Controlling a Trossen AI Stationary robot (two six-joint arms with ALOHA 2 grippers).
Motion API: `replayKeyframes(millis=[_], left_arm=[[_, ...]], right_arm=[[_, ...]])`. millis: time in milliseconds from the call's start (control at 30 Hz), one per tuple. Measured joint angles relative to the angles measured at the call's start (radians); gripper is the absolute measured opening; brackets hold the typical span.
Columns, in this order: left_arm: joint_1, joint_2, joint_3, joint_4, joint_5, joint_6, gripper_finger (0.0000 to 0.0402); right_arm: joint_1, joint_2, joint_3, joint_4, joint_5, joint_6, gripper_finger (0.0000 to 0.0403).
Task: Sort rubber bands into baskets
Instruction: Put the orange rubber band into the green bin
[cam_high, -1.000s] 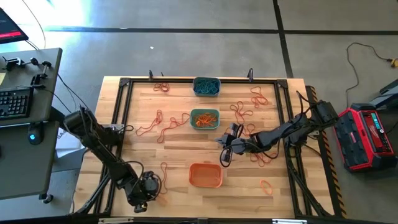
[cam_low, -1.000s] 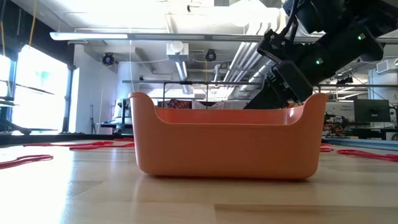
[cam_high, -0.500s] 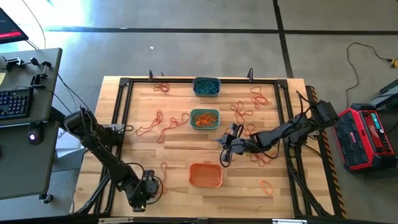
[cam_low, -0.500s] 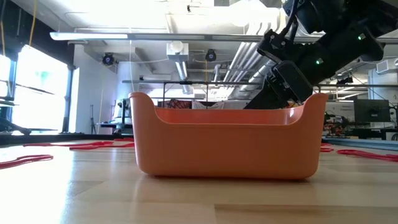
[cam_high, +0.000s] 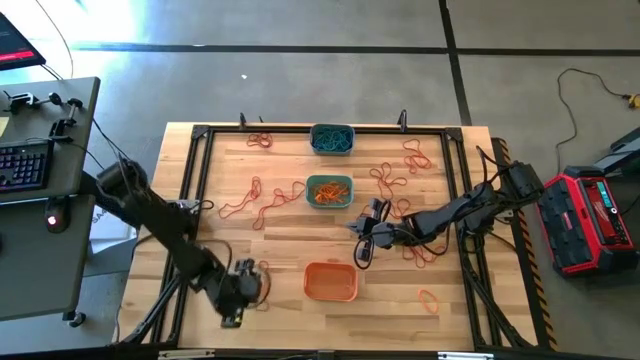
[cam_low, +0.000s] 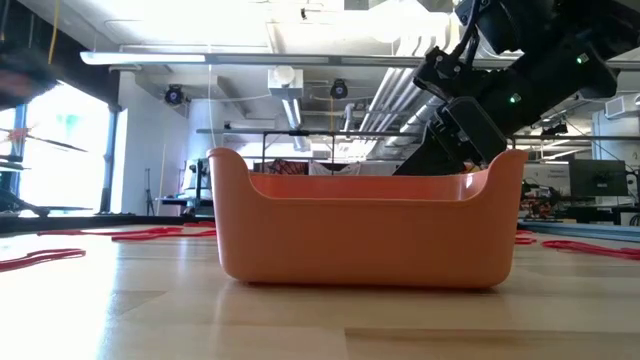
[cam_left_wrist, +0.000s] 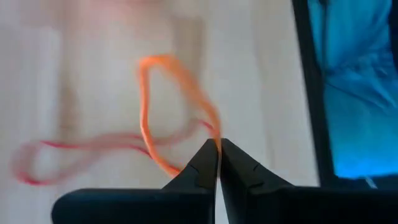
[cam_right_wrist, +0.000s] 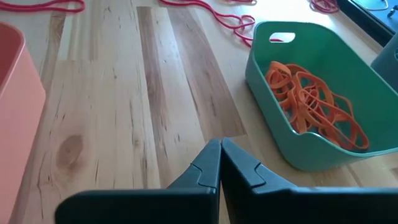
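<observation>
Left hand (cam_left_wrist: 217, 146) clenched on an orange band (cam_left_wrist: 177, 93) near surface's front-left; right hand (cam_right_wrist: 220, 149) clenched, empty. Teal basket (cam_high: 329, 191) partly filled, orange basket (cam_high: 330, 282) looks empty; many bands left.

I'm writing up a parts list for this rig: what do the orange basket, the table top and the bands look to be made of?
Orange basket: likely moulded plastic, one smooth matte piece with rounded corners. Table top: wood, light planks with grain and knots, slight sheen. Orange rubber bands in the teal-green basket: thin floppy loops, probably rubber. The basket itself looks like the same smooth plastic.
</observation>
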Motion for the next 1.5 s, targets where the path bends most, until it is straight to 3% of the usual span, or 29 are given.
replayKeyframes(millis=[200, 433, 833, 1000, 1267, 1500], left_arm=[[0.202, -0.098, 0.0, -0.021, -0.076, 0.192, 0.0001], [0.46, -0.1, 0.0, 0.077, -0.087, 0.401, 0.0], [0.866, -0.067, 0.0, 0.346, 0.073, 0.689, 0.0], [0.946, -0.017, 0.0, 0.416, 0.115, 0.7, 0.0], [0.974, 0.13, 0.059, 0.452, 0.159, 0.724, 0.0], [0.978, 0.257, 0.179, 0.336, 0.158, 0.776, 0.0]], right_arm=[[0.0, 0.0, 0.0, 0.0, 0.0, 0.0, 0.0], [0.0, 0.0, 0.0, 0.0, 0.006, 0.001, 0.0], [-0.003, 0.0, 0.0, 0.001, 0.007, 0.003, 0.0], [-0.003, 0.0, 0.0, 0.001, 0.008, 0.003, 0.0], [-0.003, 0.0, 0.0, 0.008, 0.008, 0.0, 0.0], [-0.003, 0.0, 0.0, 0.008, 0.008, 0.008, 0.0]])
